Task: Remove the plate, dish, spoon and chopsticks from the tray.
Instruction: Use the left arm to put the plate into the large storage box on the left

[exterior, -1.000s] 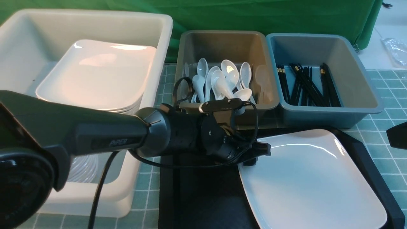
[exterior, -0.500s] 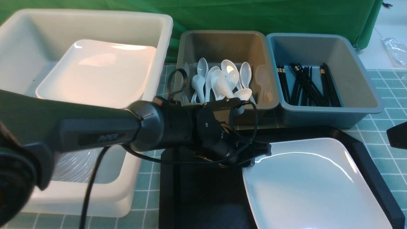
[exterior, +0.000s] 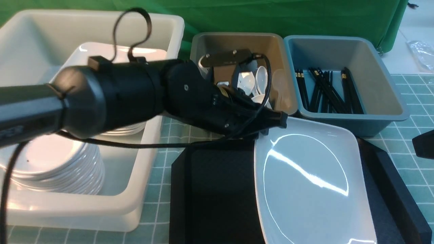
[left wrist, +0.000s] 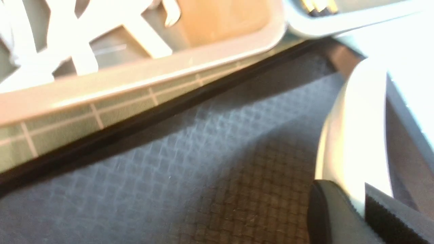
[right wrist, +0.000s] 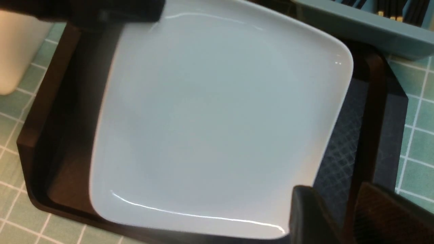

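Pinching the plate's point(exterior: 305, 176) 11 o'clock corner with the left end effector point(exterior: 273, 125), above the tray point(exterior: 210, 189). Holding the right end effector point(right wrist: 334, 195) spread.

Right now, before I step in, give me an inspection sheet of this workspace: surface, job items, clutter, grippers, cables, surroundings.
Surface: teal grid-patterned mat.
Job's things: large glossy white squarish plate tilted, far left corner raised over the black diamond-textured plastic tray; no loose spoon or chopsticks seen on the tray.
Clutter: cream plastic tub holding stacked plates; brown tub of white spoons; blue-grey tub of black chopsticks; crumpled clear plastic far right.
Grippers: left gripper shut on the plate's rim; right gripper open, empty.
Cables: black cable hangs under the left arm.
Surroundings: green cloth backdrop.
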{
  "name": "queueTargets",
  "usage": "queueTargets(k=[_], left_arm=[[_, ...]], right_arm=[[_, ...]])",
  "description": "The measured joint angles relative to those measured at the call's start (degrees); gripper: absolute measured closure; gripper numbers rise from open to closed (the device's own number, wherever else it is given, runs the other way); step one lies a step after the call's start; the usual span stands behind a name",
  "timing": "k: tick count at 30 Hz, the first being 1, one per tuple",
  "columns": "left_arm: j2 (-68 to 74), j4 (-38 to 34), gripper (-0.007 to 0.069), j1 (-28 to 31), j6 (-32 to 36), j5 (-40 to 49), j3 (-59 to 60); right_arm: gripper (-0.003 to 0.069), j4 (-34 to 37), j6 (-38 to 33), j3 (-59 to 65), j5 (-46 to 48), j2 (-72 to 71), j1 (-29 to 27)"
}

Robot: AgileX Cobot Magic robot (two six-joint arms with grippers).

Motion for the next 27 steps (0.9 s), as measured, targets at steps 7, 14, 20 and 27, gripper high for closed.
queueTargets(k=[7, 14, 20, 27], left_arm=[[-5.06, 3.65, 0.0601, 0.00, 0.34, 1.23, 0.10], [-8.05, 4.70, 0.0601, 0.79, 0.16, 1.34, 0.28], [-9.57, 4.65, 0.0601, 4.34, -0.95, 2.12, 0.39], [-14.30, 2.44, 0.0600, 11.89, -0.95, 2.96, -1.40]], right_arm=[[0.0418, 0.00, 0.00, 0.00, 0.11, 0.00, 0.00], [0.0418, 0.00, 0.00, 0.00, 0.18, 0.00, 0.00], [0.0418, 0.00, 0.00, 0.00, 0.18, 0.00, 0.00], [0.0418, 0.00, 0.00, 0.00, 0.18, 0.00, 0.00]])
